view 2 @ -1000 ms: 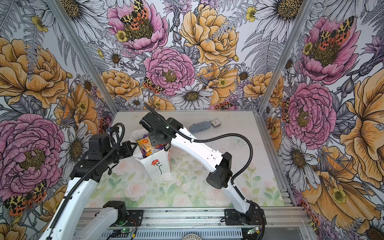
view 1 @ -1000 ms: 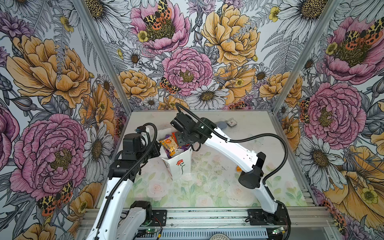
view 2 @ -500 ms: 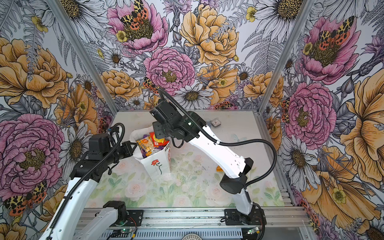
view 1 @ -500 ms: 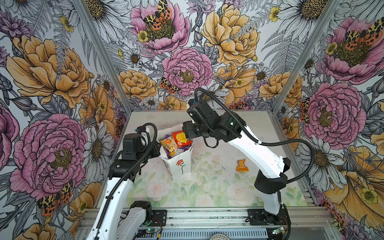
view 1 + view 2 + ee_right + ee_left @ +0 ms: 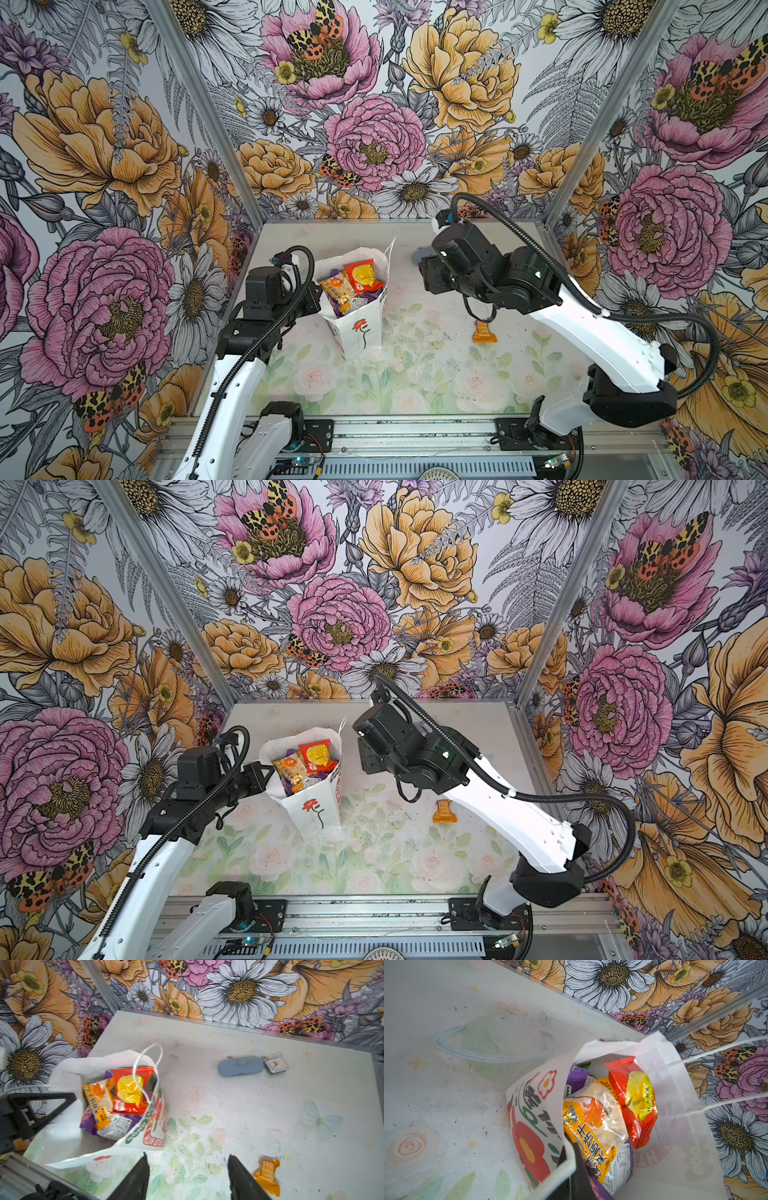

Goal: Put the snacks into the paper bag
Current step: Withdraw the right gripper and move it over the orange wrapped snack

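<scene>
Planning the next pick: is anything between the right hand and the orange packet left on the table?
Nothing visible. The orange packet lies alone on bare tabletop well below the open right hand; the grey case sits farther off.

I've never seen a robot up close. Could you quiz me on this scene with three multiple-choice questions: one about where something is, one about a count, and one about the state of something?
1. Where does the grey-blue case lie?
A. Inside the paper bag
B. On the table near the back wall, beside a small clock
C. Hanging on the back wall

2. How many snack packets lie on the table outside the paper bag?
A. None
B. Four
C. One

3. What is the right gripper doing?
A. Open, holding nothing
B. Shut on a red packet
C. Shut on the bag's handle

Answers:
1 B: the right wrist view shows it flat on the table next to the clock.
2 C: only the orange packet lies outside the bag.
3 A: its jaws stand apart above the table with nothing between them.
</scene>
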`<action>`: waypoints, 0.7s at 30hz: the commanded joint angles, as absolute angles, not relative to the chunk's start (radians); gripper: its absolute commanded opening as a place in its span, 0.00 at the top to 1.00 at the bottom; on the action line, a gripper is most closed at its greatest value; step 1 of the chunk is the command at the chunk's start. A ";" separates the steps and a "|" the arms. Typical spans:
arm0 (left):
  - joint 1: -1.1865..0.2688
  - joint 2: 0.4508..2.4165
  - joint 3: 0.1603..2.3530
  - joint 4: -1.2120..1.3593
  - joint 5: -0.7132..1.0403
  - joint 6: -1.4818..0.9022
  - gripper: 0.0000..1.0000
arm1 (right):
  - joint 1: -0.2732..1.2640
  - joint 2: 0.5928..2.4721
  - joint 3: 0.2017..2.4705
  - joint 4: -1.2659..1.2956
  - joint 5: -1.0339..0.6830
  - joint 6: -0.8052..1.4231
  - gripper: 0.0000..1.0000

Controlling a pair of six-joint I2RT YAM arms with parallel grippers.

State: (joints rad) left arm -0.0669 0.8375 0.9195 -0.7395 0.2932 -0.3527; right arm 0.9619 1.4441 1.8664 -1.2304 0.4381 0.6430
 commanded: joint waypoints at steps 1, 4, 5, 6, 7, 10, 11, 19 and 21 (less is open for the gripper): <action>-0.055 0.802 0.930 -0.639 0.298 -0.344 0.96 | 0.905 1.337 1.716 -1.187 0.466 0.721 0.37; -0.054 0.804 0.933 -0.638 0.300 -0.344 0.96 | 0.840 1.240 1.551 -1.179 0.441 0.775 0.33; -0.052 0.804 0.933 -0.638 0.300 -0.344 0.96 | 0.819 1.210 1.499 -1.173 0.429 0.786 0.31; -0.052 0.804 0.933 -0.639 0.301 -0.344 0.96 | 0.802 1.188 1.458 -1.168 0.421 0.795 0.29; -0.050 0.805 0.932 -0.638 0.299 -0.344 0.96 | 0.777 1.166 1.414 -1.163 0.410 0.801 0.27; -0.051 0.804 0.933 -0.638 0.302 -0.344 0.96 | 0.706 1.127 1.308 -1.149 0.388 0.807 0.21; -0.051 0.804 0.933 -0.638 0.301 -0.344 0.96 | 0.678 1.121 1.276 -1.141 0.371 0.802 0.20; -0.049 0.804 0.933 -0.638 0.301 -0.344 0.96 | 0.515 1.163 1.088 -1.052 0.223 0.708 0.16; -0.049 0.805 0.933 -0.639 0.301 -0.345 0.96 | 0.483 1.190 1.046 -1.011 0.155 0.685 0.16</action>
State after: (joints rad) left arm -0.0612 0.8375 0.9195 -0.7422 0.2939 -0.3527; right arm 0.5129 1.1625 1.0878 -1.0935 0.2646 0.7361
